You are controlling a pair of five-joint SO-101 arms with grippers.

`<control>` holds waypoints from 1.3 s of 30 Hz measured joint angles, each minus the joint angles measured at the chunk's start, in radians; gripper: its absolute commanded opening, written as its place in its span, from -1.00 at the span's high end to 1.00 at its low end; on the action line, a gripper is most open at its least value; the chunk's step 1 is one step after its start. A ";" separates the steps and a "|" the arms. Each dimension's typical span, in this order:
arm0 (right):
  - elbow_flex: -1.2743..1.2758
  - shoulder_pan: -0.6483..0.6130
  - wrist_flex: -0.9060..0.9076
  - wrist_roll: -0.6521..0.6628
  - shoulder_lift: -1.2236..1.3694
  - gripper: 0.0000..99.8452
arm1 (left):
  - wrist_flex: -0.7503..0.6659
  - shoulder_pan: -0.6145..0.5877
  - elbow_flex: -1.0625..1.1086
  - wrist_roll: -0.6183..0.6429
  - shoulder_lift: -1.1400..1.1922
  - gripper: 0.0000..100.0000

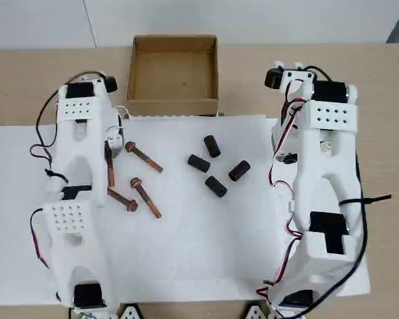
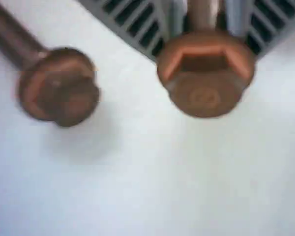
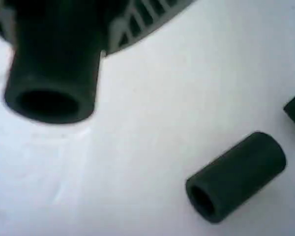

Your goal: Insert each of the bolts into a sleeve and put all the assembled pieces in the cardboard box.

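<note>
The left pincer [image 2: 201,12] was clamped on a bolt [image 2: 205,78], head facing its wrist camera, shank running back between the jaws. The right pincer [image 3: 64,19] gripped a sleeve [image 3: 51,73], open bore showing. The two pieces were well apart, across the white mat [image 1: 186,246] from each other, so mating them likely called for lining shank with bore. The cardboard box [image 1: 175,106] stood beyond the mat, between the arms.

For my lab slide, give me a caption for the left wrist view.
Left gripper holding a copper-coloured bolt by its shank, head toward the camera, a second bolt lying on the white mat.
</note>
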 measured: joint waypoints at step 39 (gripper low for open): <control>0.582 0.000 -0.031 0.003 -1.089 1.00 | 0.006 0.341 0.439 -0.025 -1.122 0.99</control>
